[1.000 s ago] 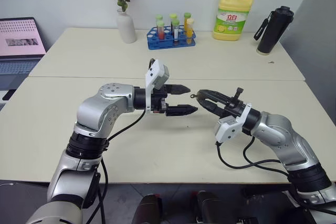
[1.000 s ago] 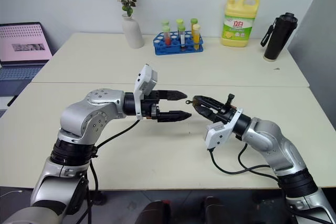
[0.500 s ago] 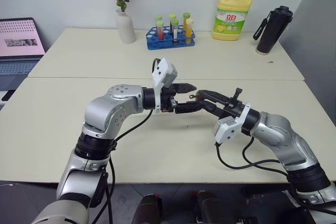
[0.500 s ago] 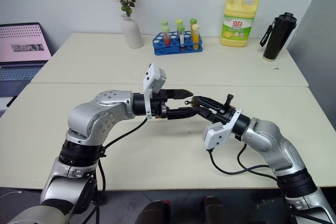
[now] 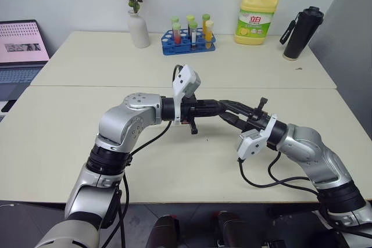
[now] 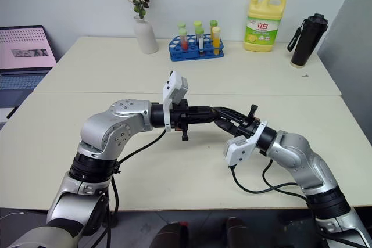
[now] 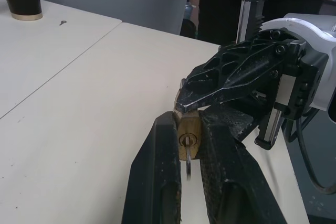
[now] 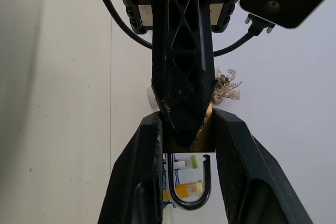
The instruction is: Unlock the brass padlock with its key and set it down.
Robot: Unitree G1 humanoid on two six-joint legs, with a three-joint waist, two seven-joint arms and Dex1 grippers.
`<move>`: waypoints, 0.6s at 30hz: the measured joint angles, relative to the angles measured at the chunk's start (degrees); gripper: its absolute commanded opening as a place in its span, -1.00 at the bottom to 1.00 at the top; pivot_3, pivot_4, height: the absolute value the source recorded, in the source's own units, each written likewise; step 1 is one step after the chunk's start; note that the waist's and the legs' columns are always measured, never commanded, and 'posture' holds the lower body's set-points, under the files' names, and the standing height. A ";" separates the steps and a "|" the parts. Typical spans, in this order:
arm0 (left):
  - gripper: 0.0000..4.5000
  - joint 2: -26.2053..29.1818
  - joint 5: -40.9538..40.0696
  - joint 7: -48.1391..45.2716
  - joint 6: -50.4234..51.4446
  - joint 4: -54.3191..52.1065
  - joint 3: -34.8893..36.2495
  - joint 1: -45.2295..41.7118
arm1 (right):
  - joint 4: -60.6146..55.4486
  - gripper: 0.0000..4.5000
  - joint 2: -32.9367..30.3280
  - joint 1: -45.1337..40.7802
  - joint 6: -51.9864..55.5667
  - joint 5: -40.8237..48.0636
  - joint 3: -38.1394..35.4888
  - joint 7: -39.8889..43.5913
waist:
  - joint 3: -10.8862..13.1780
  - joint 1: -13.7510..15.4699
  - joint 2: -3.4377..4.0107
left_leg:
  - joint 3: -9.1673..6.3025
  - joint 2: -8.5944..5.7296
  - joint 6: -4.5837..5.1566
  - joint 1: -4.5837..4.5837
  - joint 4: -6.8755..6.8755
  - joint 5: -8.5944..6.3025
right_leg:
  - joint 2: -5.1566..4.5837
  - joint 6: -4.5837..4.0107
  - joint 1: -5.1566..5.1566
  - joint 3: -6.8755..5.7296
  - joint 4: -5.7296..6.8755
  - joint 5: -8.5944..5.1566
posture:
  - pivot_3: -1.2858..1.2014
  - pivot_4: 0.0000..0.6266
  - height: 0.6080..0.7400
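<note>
The brass padlock (image 7: 189, 136) sat in mid-air above the table (image 5: 70, 132), roughly over its near half, pinched where both grippers met. L gripper (image 7: 187, 145) was clamped on the padlock's gold body, one finger each side, keyway face toward its wrist cam. A thin silvery ring or key bow (image 7: 188, 167) hung from the keyway, so the key was prob. already seated, though too small to confirm. R gripper (image 8: 187, 145) also held the padlock: its fingers flanked the body, w/ the shackle (image 8: 189, 184) looping out btwn them. In that view the shackle's one leg looked free of the body, so the lock may've been open already; can't tell for sure.

Two-handed hold made sense: the lock is tiny, so one gripper steadies the body while the other takes over. Judged as a handover step, L taking the body so R could free up for the key or shackle. Set-down on the table below the padlock not yet done.
</note>
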 measured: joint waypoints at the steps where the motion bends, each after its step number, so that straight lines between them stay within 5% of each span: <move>1: -0.92 0.01 0.02 -0.04 0.00 0.00 -0.04 0.03 | 0.00 -0.58 0.00 0.00 0.16 0.62 0.00 0.52 | 0.00 0.00 0.00 | 0.00 0.00 0.00 0.00 0.00 0.00 | 0.00 0.00 0.00 0.00 0.00 0.00 | 0.03 -0.52 1.00; 3: -0.92 0.22 0.10 -0.29 0.00 0.00 -0.28 0.17 | 0.00 -0.58 -0.09 0.04 0.64 2.12 0.17 1.90 | 0.00 0.00 0.00 | 0.00 0.00 0.00 0.00 0.00 0.00 | 0.00 -0.01 0.00 0.00 0.00 0.00 | 0.03 -0.52 1.00; 13: -0.92 0.85 0.13 -3.23 -1.19 0.60 -0.41 0.49 | -4.20 0.96 -4.08 5.71 7.99 11.44 -2.98 8.91 | 0.00 0.03 0.00 | 0.01 -0.01 0.01 -0.01 0.00 0.00 | -0.01 0.02 0.00 0.00 -0.01 -0.01 | 0.03 -0.52 1.00; 18: -0.92 1.16 0.68 -4.72 -2.42 2.49 -0.49 0.02 | -11.25 0.88 -9.63 15.47 20.03 23.66 -7.36 17.17 | 0.00 0.31 0.01 | -0.02 -0.01 0.01 -0.03 -0.01 -0.01 | 0.00 0.04 0.03 -0.06 -0.02 -0.03 | 0.03 -0.52 1.00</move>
